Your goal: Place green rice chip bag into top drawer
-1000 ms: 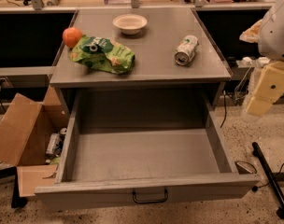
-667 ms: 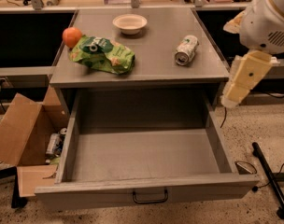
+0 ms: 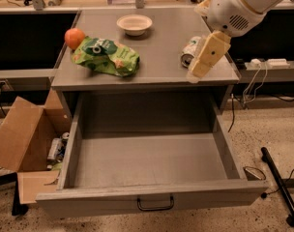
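Note:
The green rice chip bag lies flat on the left part of the grey cabinet top, touching an orange. The top drawer is pulled wide open below, empty, its dark handle at the front. My gripper hangs from the white arm over the right edge of the cabinet top, pointing down-left, far right of the bag. It holds nothing that I can see.
A silver-green can lies just behind the gripper, partly hidden by it. A white bowl sits at the back of the top. An open cardboard box stands left of the drawer. A black pole and cables lie on the floor at the right.
The arm has swung left and inward from beside the cabinet's right side. The gripper now hangs over the top's right edge, in front of the can. The bag has not moved.

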Motion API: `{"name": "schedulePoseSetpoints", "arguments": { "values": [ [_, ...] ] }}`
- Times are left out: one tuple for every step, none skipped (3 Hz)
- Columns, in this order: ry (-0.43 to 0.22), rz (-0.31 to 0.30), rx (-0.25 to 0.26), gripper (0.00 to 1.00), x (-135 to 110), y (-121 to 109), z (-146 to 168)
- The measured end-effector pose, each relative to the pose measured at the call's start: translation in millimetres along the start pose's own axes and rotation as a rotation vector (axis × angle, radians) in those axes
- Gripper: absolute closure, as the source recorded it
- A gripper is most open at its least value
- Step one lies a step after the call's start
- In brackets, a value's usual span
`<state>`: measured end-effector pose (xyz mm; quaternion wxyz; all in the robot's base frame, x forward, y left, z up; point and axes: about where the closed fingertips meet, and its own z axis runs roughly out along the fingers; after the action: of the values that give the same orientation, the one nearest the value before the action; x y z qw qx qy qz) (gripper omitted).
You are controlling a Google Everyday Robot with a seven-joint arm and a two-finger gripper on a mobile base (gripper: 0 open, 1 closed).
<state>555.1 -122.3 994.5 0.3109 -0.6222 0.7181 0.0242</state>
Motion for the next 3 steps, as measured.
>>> {"name": "schedulePoseSetpoints", "arguments": {
  "values": [
    [0.000, 0.000, 0.000, 0.00, 0.0, 0.0, 0.0],
    [0.002, 0.011, 0.011, 0.00, -0.9, -1.4, 3.7],
    [-0.041, 0.044, 0.012, 0.00, -12.0, -18.8, 33.5]
  ]
}}
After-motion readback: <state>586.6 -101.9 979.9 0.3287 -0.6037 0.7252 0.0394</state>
